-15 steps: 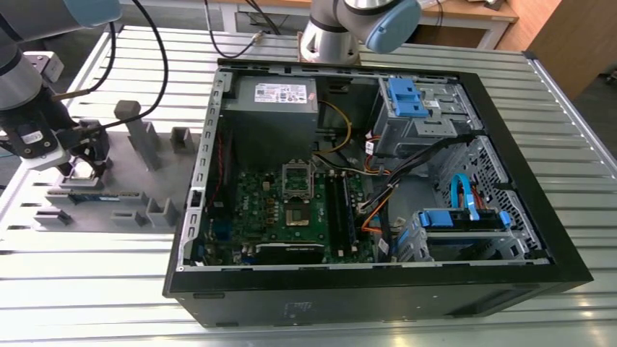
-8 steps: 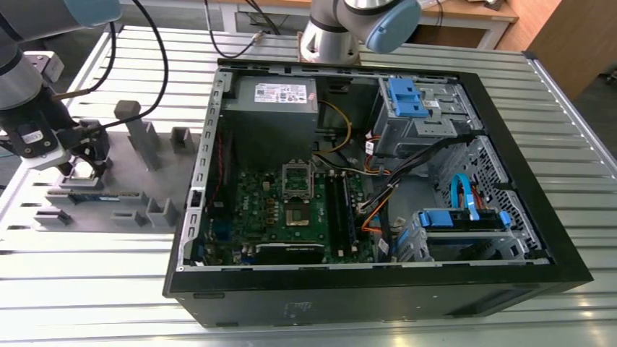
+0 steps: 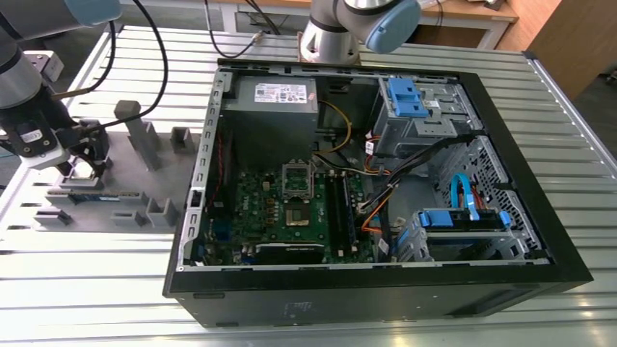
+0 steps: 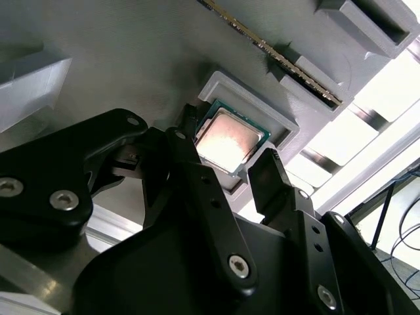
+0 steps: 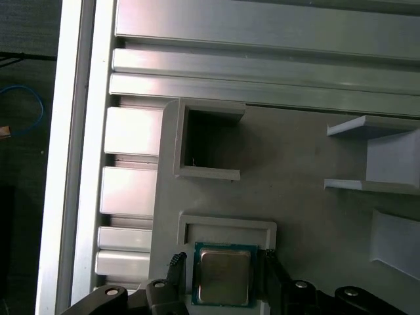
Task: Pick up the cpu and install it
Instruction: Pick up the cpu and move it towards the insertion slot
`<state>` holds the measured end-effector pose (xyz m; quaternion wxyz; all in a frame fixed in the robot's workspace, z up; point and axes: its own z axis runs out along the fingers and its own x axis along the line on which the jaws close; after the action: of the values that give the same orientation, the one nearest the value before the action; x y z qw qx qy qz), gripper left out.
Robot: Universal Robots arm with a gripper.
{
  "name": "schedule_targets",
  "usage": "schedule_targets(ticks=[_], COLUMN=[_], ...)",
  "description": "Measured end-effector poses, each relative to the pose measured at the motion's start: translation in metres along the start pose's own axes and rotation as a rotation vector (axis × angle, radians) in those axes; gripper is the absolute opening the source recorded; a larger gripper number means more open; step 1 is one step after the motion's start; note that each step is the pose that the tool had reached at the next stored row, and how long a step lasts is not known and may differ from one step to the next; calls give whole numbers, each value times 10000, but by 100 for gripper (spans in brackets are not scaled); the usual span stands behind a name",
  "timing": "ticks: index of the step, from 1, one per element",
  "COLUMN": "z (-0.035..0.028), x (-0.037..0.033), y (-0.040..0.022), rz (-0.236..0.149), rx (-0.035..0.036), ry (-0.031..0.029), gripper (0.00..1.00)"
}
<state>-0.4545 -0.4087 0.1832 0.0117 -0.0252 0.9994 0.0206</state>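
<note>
Grey tray [image 5: 308,151]: cpu [image 5: 224,277] within end effector [image 5: 224,257]

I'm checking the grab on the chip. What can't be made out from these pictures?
- Second wrist view: a finger covers one corner of the chip.
- Exterior view: the gripper hides the chip where it sits in the grey holder.
</note>
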Motion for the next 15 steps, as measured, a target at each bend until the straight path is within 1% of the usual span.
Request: schedule_targets(ticks=[7, 9, 10, 15], z=[-3, -3, -3, -5], x=[0, 0, 0, 0], y=[0, 0, 0, 0], rz=[0, 0, 0, 0], rx=[0, 0, 0, 0], ry=[0, 0, -1, -1], gripper=[59, 58, 51, 51])
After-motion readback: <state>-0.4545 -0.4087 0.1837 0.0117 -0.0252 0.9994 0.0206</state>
